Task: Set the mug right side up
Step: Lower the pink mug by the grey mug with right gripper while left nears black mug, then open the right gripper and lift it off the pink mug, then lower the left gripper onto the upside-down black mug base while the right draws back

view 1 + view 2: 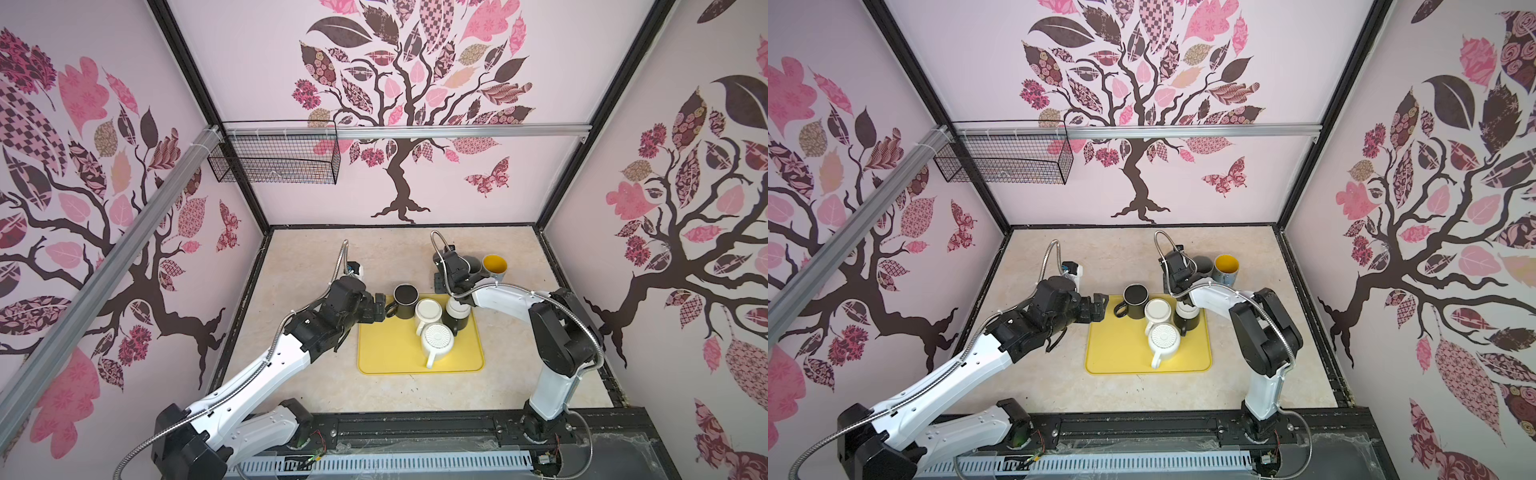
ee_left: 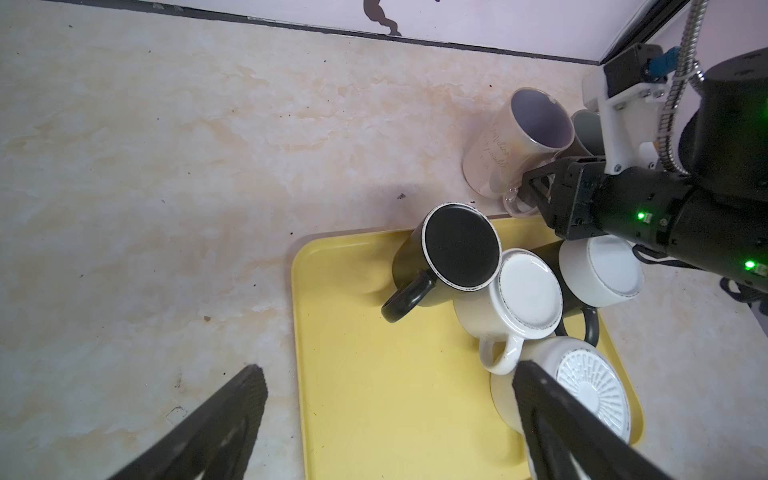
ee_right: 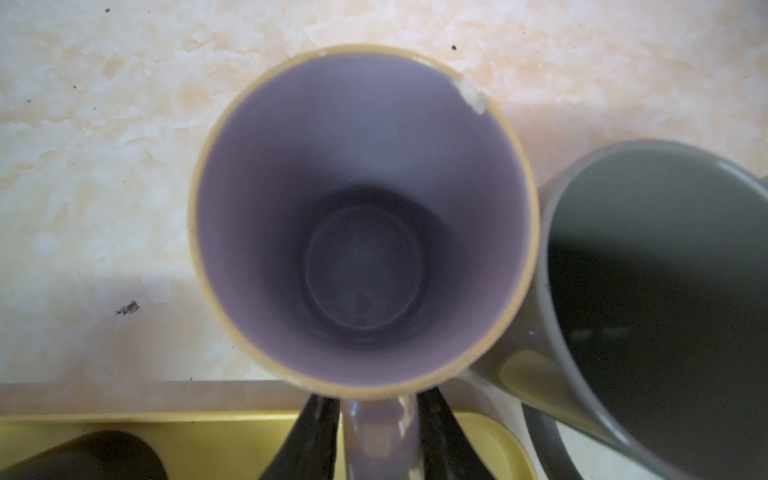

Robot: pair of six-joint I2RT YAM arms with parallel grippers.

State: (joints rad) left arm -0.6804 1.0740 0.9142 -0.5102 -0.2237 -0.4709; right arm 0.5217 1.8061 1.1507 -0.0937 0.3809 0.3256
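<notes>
The handle of the upright purple mug (image 3: 361, 216) sits between the jaws of the right gripper (image 3: 376, 401); I cannot tell whether they clamp it. At frame centre, the inverted black mug (image 2: 461, 245) points its handle toward the nearer left gripper (image 2: 388, 368), whose jaws are wide apart.

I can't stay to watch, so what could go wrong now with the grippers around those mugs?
1. The right gripper straddles the handle of the upright beige purple-lined mug, right beside the upright grey ceramic mug. A skewed retreat could snag the handle and knock them together.
2. The open left gripper hovers by the upside-down black ceramic mug, crowded beside an upside-down white ceramic mug on the yellow plastic tray. Lifting it may topple the neighbour.
</notes>
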